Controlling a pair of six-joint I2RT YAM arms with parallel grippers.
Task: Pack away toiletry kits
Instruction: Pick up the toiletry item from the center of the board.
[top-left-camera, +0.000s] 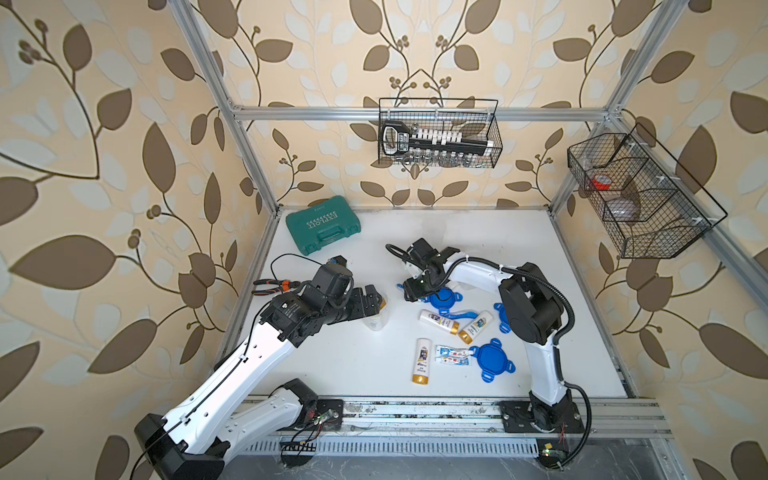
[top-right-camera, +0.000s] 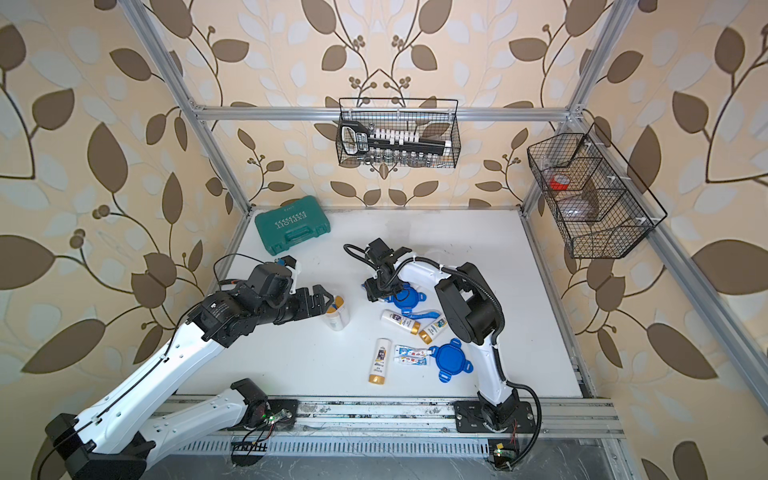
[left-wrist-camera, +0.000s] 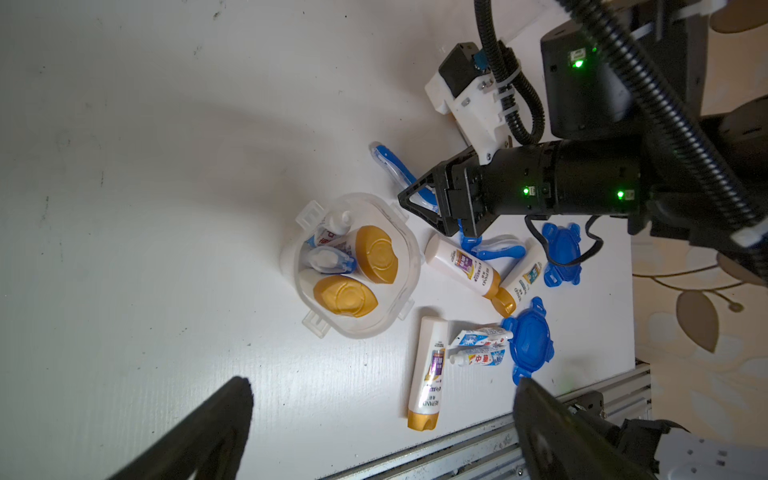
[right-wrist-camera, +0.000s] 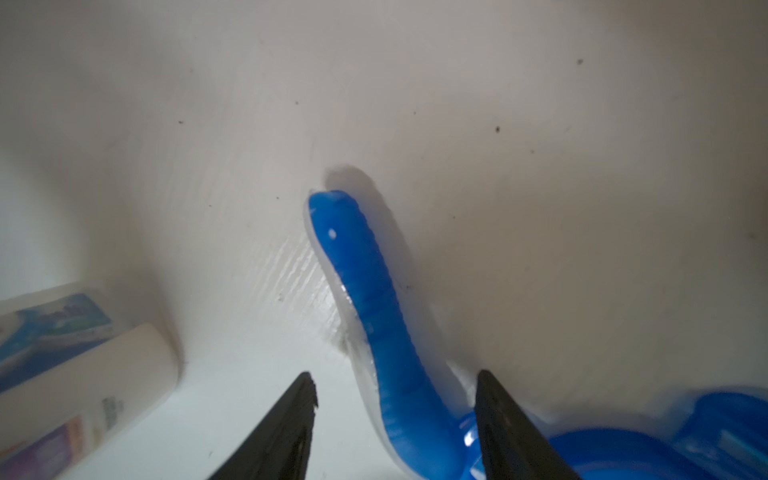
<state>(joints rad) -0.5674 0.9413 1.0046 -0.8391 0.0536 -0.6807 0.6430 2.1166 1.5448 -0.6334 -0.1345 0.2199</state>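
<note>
A clear jar (left-wrist-camera: 409, 286) stands upright holding two gold-capped bottles (left-wrist-camera: 347, 296), a toothpaste tube and a toothbrush. My left gripper (left-wrist-camera: 381, 384) is open wide just above and left of this jar (top-left-camera: 376, 322), holding nothing. My right gripper (right-wrist-camera: 395, 376) is low over the table, open, its jaws either side of a blue toothbrush (right-wrist-camera: 365, 282) lying there, beside a blue lid (top-left-camera: 445, 299). Loose on the table are three bottles (top-left-camera: 422, 360), two toothpaste tubes (top-left-camera: 453, 355), another toothbrush (top-left-camera: 457, 314) and another lid (top-left-camera: 492, 359).
A green tool case (top-left-camera: 323, 224) lies at the back left and pliers (top-left-camera: 270, 286) near the left edge. Wire baskets (top-left-camera: 438, 133) (top-left-camera: 636, 195) hang on the back and right frame. A third lid (top-left-camera: 500, 320) is partly hidden by the right arm.
</note>
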